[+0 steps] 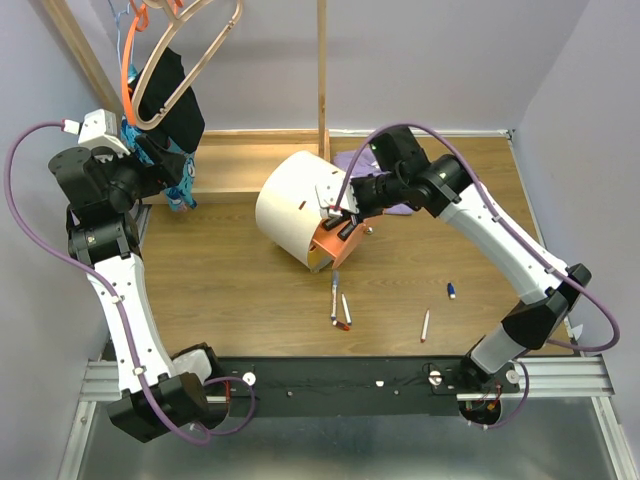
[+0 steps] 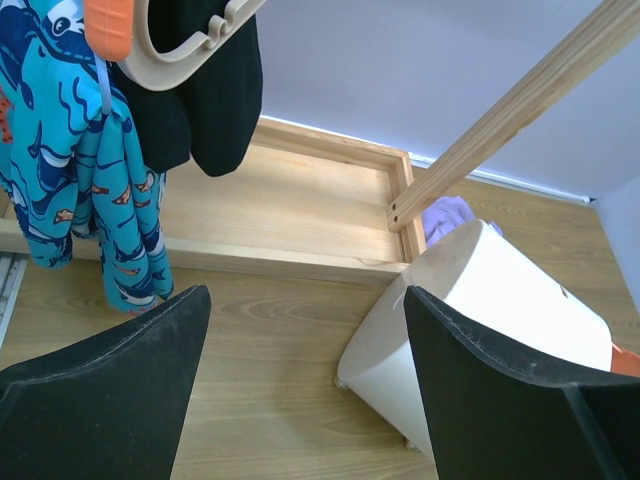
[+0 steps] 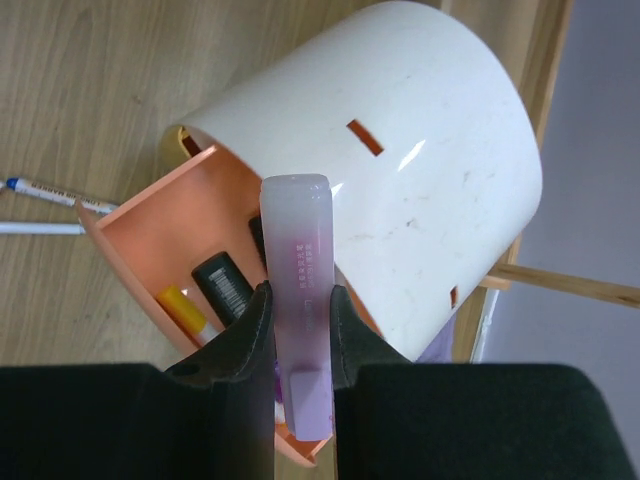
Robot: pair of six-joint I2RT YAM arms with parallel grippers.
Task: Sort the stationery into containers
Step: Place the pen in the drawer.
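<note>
The right gripper (image 3: 298, 305) is closed narrowly on a lilac marker (image 3: 297, 230). Its two black fingers (image 3: 245, 340) press the marker's sides, and the barrel stands out beyond the fingertips. The marker is held just over the orange drawer (image 3: 140, 240) of the cream-white drum (image 1: 290, 205), with its free end over the drum's curved wall. The drum is tipped at the middle of the table (image 1: 230, 290), its orange face turned toward the near right. A small dark slot (image 3: 365, 137) shows on its wall. The drawer stands open, with a black marker (image 3: 222, 285) and a yellow-tipped item (image 3: 182, 305) inside.

On the table just near of the drum lie a blue-tipped pen (image 1: 334, 293) and a white pen (image 1: 346, 310), side by side. Another white pen (image 1: 425, 325) lies further right. A small blue-capped piece (image 1: 452, 290) lies beyond it, well apart from the drum.

The left gripper (image 2: 305, 330) is up at the far left with its jaws wide apart and nothing between them. It sits just beside a blue patterned garment (image 2: 80, 200) and a black garment (image 2: 210, 90), which hang from a beige hanger (image 2: 190, 45). A wooden tray (image 2: 300, 200) lies along the far edge of the table. A purple cloth (image 2: 450, 215) shows behind the drum, beside a wooden post (image 2: 520, 110).
</note>
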